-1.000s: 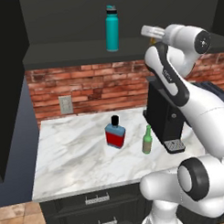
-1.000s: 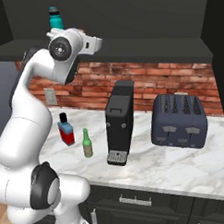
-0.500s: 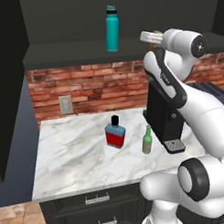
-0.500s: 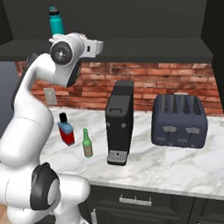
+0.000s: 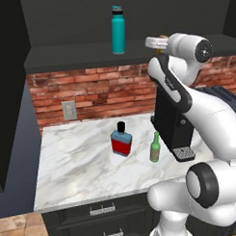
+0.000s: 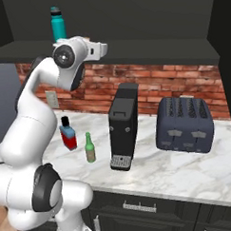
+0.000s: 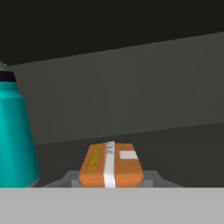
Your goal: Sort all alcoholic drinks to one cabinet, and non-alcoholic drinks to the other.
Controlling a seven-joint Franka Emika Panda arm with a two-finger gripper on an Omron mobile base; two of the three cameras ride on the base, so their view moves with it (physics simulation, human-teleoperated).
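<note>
Gripper (image 7: pixel 110 186) clenched on the small orange carton (image 7: pixel 111 164), jaws pressed to its two side faces, held up at the level of the open cabinet shelf (image 5: pixel 69 50) and pointed into the dark recess. Carton judged light, with thin card walls that would dent under a hard squeeze; broad flat sides offered the surest hold, as taken here, and the flat base would sit steady once lowered. Teal bottle (image 7: pixel 15 131) stood upright on the same shelf, just beside the carton on the hand view's left, toward the shelf's front edge. Judged taller, heavier, hard-walled and smooth, so prone to tip if nudged; best gripped round the mid-body.

Blue flask (image 5: pixel 121 140) upright near the middle of the marble countertop (image 5: pixel 73 160), green bottle (image 5: pixel 155 147) just beside it, nearer the coffee machine (image 5: pixel 170 120), the two apart. Both taken for glass: rigid, slippery, breakable. Flask best pinched across its flat faces; green bottle slim enough to clamp round the body below the neck. Toaster (image 6: pixel 185 125) farther along toward the countertop's right end.
</note>
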